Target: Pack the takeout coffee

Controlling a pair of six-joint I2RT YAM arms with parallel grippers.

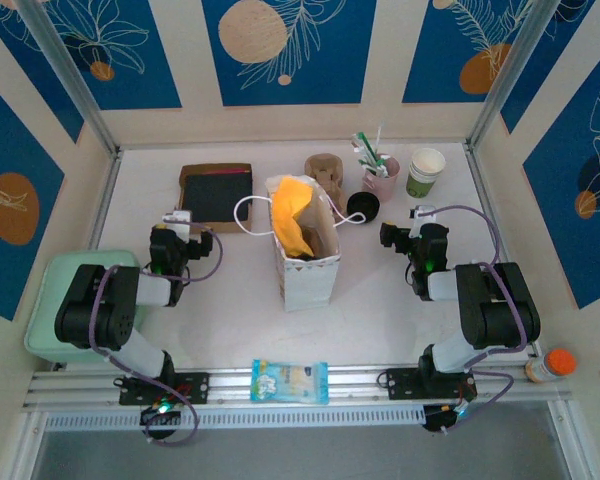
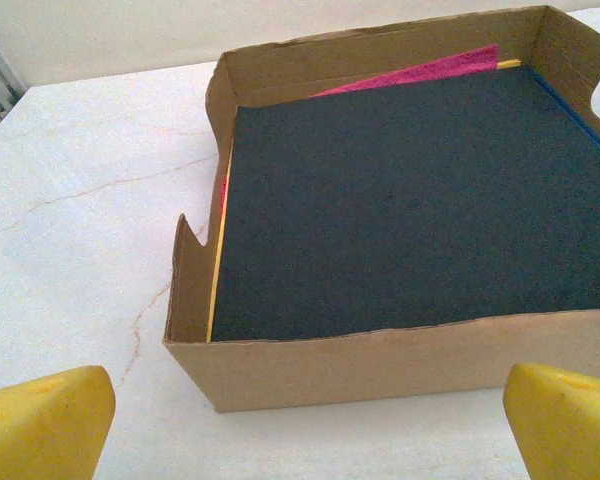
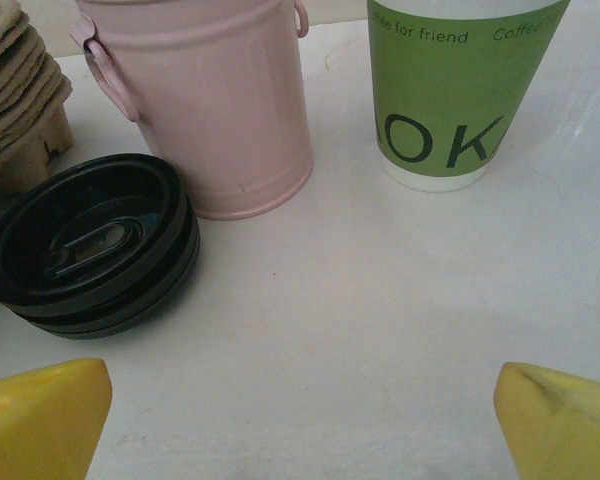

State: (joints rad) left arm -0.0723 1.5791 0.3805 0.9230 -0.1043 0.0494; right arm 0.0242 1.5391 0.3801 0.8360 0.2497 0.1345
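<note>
Cardboard tray [image 2: 380,365] is sitting far-left on the worktop [image 1: 230,310], holding a black sheet [image 2: 410,200] | white paper bag [image 1: 307,280] is standing centre, yellow wrapper [image 1: 292,215] poking out | pink pail [image 3: 210,100] is standing just beside stacked black lids [image 3: 90,245] and pulp carriers [image 3: 15,90] | snack packet [image 1: 290,381] is lying at the near edge.

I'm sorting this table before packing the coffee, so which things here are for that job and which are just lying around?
Likely for the job: takeout coffee cup, black lids, white paper bag, pulp cup carriers.
Just lying about: pink utensil bucket, cardboard tray of sheets, blue snack packet, orange-capped bottle.
</note>
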